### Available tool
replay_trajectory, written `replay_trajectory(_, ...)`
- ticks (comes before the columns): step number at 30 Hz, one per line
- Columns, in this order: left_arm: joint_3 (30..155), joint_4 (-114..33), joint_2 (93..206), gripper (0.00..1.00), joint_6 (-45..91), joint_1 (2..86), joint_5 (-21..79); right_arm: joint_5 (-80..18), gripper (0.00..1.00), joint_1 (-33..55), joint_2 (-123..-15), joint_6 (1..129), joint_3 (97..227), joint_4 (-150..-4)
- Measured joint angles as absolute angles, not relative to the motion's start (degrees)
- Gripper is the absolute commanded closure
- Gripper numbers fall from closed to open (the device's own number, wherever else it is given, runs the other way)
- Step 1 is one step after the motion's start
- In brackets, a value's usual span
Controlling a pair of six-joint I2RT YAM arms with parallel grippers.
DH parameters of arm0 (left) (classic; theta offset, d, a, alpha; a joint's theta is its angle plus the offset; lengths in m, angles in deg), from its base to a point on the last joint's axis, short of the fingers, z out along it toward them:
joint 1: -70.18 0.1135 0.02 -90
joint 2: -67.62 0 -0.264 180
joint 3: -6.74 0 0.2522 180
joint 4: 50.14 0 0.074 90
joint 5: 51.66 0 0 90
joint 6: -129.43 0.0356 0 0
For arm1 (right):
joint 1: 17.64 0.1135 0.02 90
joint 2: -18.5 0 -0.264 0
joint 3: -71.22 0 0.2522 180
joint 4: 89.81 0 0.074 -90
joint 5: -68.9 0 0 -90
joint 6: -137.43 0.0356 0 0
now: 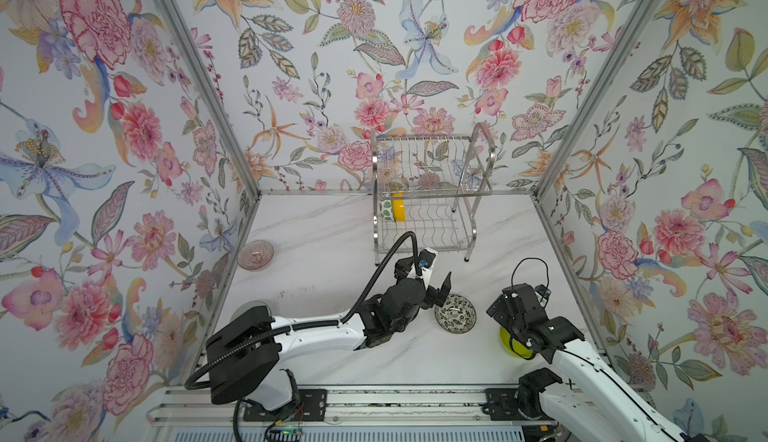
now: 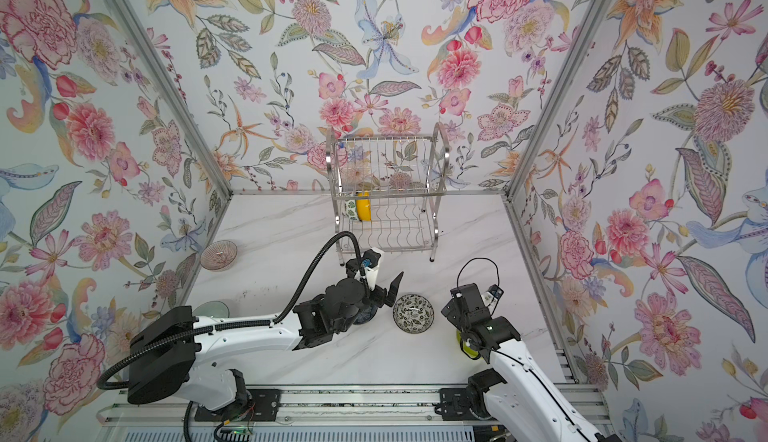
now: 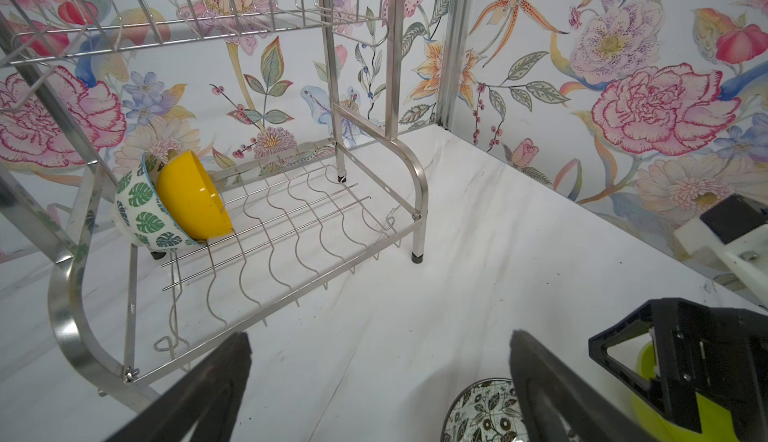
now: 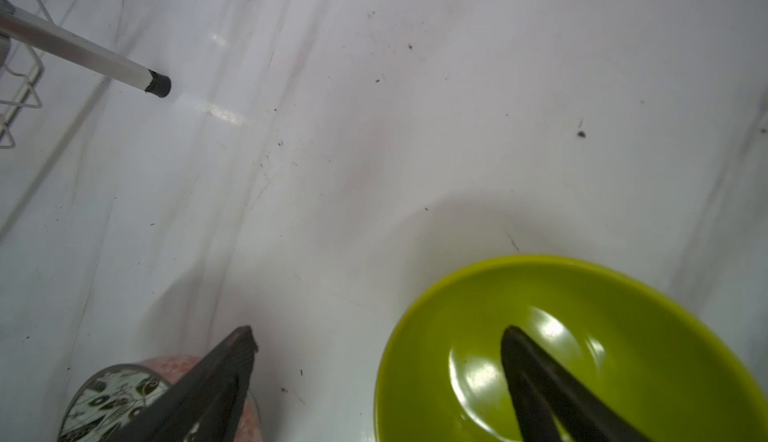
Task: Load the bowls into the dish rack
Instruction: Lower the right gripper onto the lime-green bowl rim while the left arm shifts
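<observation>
Closest to the lens, in the right wrist view, the right hand [image 4: 380, 332] is spread wide across the rim of the lime green bowl [image 4: 582, 336]. One finger dips inside the bowl and the other hangs outside it over the white marble desk [image 4: 374, 128]. The rim lies between them and no grip shows. In both top views this bowl sits at the lower right of the desk, mostly hidden under the right wrist [image 1: 509, 344].

Just beside it toward the middle, the black-and-white floral bowl [image 1: 455, 313] sits upright on the desk, apart from the lime one.

The left hand [image 3: 376, 361] is fully spread and holds nothing. It hovers over bare desk between the floral bowl and the rack [image 1: 432, 194].

The steel rack stands at the upper middle of the desk, close to the back wall. On its lower shelf, at the left end, a leaf-print bowl [image 3: 139, 211] and a yellow bowl [image 3: 191, 194] stand on edge, the yellow one nested against the other. The upper shelf shows only wire.

A pink glass bowl [image 1: 255, 255] sits upright at the left edge of the desk by the side wall. A pale green bowl [image 1: 249, 309] shows only in part behind the left arm, at the lower left.
</observation>
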State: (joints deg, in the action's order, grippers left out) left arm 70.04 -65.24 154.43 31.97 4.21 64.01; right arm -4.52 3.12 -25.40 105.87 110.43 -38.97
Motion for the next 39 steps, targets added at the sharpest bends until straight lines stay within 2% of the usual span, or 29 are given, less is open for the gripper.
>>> replay_trajectory(11, 67.7, -66.7, 154.4, 0.01, 32.4, 4.2, 64.0, -5.0, 0.54, 2.0, -30.7, 105.1, 108.5, -42.3)
replay_trajectory(18, 66.6, -66.6, 154.4, 0.01, 32.4, 4.2, 64.1, -5.0, 0.9, 0.5, -32.5, 102.2, 108.5, -44.6)
replay_trajectory(21, 66.7, -66.7, 154.4, 0.01, 32.6, 4.2, 64.1, -2.4, 0.95, -0.4, -32.5, 99.6, 109.6, -45.0)
replay_trajectory(25, 66.7, -66.7, 154.4, 0.01, 32.6, 4.2, 64.2, -2.2, 0.96, -1.4, -35.0, 96.6, 112.5, -47.3)
replay_trajectory(31, 66.7, -66.6, 154.4, 0.01, 32.5, 4.2, 64.3, -7.1, 1.0, -2.3, -48.9, 92.0, 121.0, -51.6)
replay_trajectory(39, 64.8, -66.3, 153.0, 0.01, 31.1, 5.0, 64.2, -11.3, 0.96, -1.9, -61.7, 86.8, 131.1, -54.1)
